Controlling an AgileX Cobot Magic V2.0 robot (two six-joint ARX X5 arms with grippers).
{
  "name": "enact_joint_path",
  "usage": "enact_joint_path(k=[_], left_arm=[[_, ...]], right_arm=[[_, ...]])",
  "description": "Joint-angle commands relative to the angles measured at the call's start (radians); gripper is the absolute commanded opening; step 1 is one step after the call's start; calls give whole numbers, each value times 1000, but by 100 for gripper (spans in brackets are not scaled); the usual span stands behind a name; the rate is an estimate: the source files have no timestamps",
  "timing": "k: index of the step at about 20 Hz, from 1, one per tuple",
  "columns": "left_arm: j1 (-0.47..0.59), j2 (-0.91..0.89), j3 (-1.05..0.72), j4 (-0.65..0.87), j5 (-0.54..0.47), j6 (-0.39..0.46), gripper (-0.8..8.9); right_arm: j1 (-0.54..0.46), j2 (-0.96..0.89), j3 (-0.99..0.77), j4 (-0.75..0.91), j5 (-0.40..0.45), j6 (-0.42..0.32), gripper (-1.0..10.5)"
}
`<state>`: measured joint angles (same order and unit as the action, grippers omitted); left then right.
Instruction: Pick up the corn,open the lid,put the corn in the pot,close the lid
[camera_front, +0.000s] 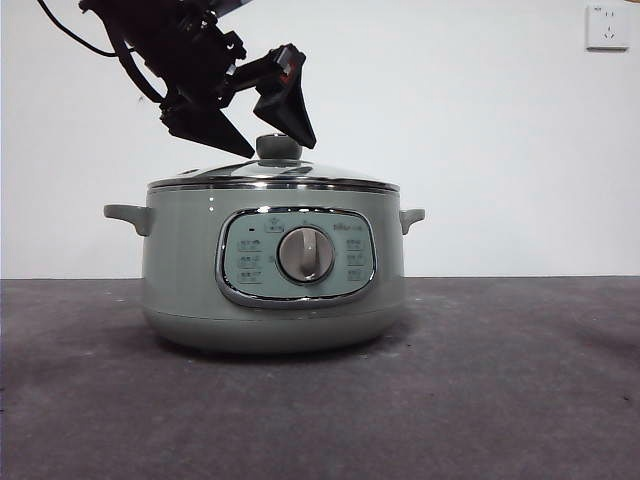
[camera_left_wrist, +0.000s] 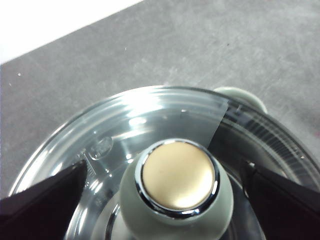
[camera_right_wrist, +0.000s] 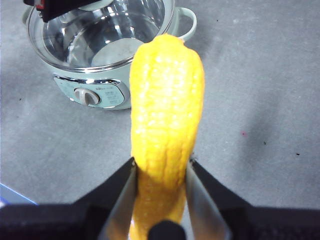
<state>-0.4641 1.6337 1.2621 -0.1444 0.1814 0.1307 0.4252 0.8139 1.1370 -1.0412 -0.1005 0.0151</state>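
- Front view: the left gripper (camera_front: 268, 125) is seen poised just above the lid (camera_front: 272, 177), which is seated on the sage-green pot (camera_front: 190, 270); the two black jaws are spread wide, one to each side of the lid's knob (camera_front: 278, 146), and nothing is held.
- Left wrist view: the knob (camera_left_wrist: 178, 186) is shown centred between the open jaws, with clear gaps on both sides; no contact is visible yet.
- Right wrist view: the corn (camera_right_wrist: 166, 125) is clamped near its lower end between the jaws of the right gripper (camera_right_wrist: 161, 180), closed onto its sides. It is held in the air, well apart from the pot (camera_right_wrist: 107, 95) seen on the grey table (camera_right_wrist: 260, 100) below.
- The step in hand is judged to be the opening of the lid; the corn is picked up already, while insertion and closing are not yet done.
- A slip is possible if the jaws are closed too high on the knob, since its smooth rounded cap offers little purchase.
- If the lid is lifted off-centre, it could tilt and its steel rim could catch on the pot, dragging the pot across the table.
- The corn is gripped only near one end, so it could pivot or drop if jolted.
- A collision between the arms is possible if the corn is brought over before the lid is moved aside.
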Motion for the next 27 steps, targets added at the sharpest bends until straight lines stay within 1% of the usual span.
enact_joint_path(k=[1,5,6,7,8,9,14,15,17,18,20,21,22,27], left_arm=[[-2,17,0,11,1,1,562],[-2,22,0,12,1,-1,561],[-2,22,0,11,1,-1,548],[-2,22,0,6,2,-4,461],[-2,22,0,2,2,-5,350],[-2,22,0,0,3,-7,294],[-3,22,0,-14,9,-8,275],[-3,22,0,-24,9,-8,235],[-3,22,0,-35,9,-16,112],[-2,22,0,-35,9,-29,87],[-3,22,0,-33,9,-43,78],[-3,22,0,-33,9,-47,12],[-2,21,0,-33,9,-50,-9],[-2,-9,11,-33,9,-52,-8]], right_arm=[[-1,-3,-1,9,4,8,-12],[-1,-3,-1,21,4,8,-12],[-1,-2,-1,23,4,8,-12],[-1,-3,-1,23,4,8,-12],[-1,-3,-1,23,4,8,-12],[-1,-3,-1,23,4,8,-12],[-1,-3,-1,23,4,8,-12],[-1,-3,-1,23,4,8,-12],[-1,-3,-1,24,4,8,-12],[-1,-3,-1,24,4,8,-12],[-1,-3,-1,24,4,8,-12],[-1,-3,-1,24,4,8,-12],[-1,-3,-1,24,4,8,-12],[-1,0,-1,24,4,7,-12]])
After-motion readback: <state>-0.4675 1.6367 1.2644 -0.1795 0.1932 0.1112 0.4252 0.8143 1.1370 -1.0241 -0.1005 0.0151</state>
